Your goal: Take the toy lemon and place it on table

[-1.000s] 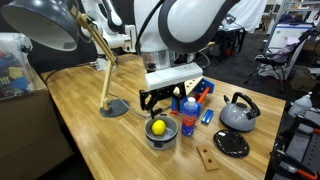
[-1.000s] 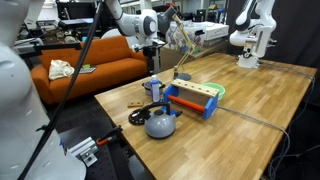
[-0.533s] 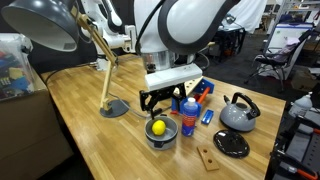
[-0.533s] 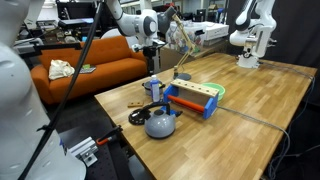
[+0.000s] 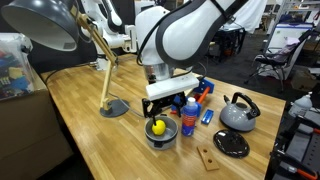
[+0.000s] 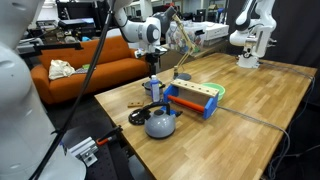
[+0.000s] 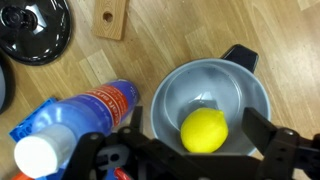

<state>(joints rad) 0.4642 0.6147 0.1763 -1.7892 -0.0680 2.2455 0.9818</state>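
Note:
The toy lemon [image 7: 204,130] is bright yellow and lies inside a grey pot [image 7: 175,90] on the wooden table [image 5: 90,100]. It shows in an exterior view [image 5: 157,127] too. My gripper [image 7: 200,140] is open and hangs right above the pot, its two dark fingers [image 7: 272,142] standing on either side of the lemon without touching it. In an exterior view the gripper [image 5: 162,104] sits just over the pot [image 5: 160,136]. In an exterior view [image 6: 152,88] the lemon is hidden.
A blue bottle with a white cap [image 7: 70,125] stands close beside the pot. A black pot lid [image 7: 35,30] and a small wooden board [image 7: 111,18] lie nearby. A grey kettle [image 5: 238,112], a blue and orange toy rack [image 6: 193,99] and a desk lamp [image 5: 55,25] also stand on the table.
The arm has come down and turned a little, bringing the gripper closer over the pot and lemon. Nothing else has moved.

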